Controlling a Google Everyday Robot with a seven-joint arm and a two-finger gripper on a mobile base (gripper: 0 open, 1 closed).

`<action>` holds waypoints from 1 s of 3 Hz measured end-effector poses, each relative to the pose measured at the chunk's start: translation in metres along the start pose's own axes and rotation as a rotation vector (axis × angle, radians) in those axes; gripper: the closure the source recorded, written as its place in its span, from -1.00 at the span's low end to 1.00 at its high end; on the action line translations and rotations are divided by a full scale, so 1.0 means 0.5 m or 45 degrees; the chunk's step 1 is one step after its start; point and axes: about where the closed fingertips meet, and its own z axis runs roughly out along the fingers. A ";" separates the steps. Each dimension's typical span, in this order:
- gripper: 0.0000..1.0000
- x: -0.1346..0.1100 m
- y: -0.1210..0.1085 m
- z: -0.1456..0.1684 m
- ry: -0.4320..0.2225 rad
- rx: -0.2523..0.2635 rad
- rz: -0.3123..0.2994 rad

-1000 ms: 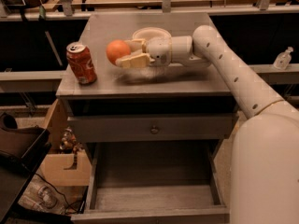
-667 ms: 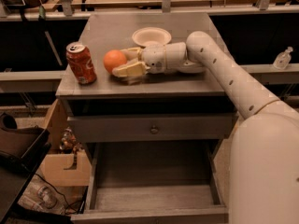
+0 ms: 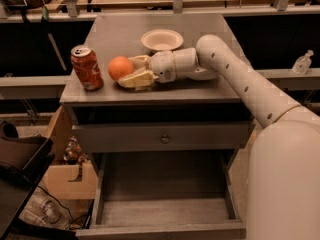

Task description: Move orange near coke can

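Note:
The orange [image 3: 119, 67] sits low on the grey cabinet top [image 3: 120, 31], a short gap to the right of the red coke can [image 3: 86, 67], which stands upright near the left edge. My gripper [image 3: 128, 72] reaches in from the right. Its two cream fingers [image 3: 136, 79] bracket the orange's right side, one behind it and one in front, now opening. The white arm [image 3: 235, 74] runs from the lower right across the top.
A white bowl [image 3: 162, 39] stands behind the gripper at mid-top. Below the top is a closed drawer [image 3: 162, 138] and an open, empty drawer [image 3: 162, 209] pulled out toward me. A cardboard box [image 3: 67, 179] and clutter sit on the floor at left.
The gripper has carried the orange down, close beside the coke can. The can and the bowl have not moved.

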 end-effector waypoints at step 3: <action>-0.72 -0.001 0.003 0.014 -0.002 -0.014 0.000</action>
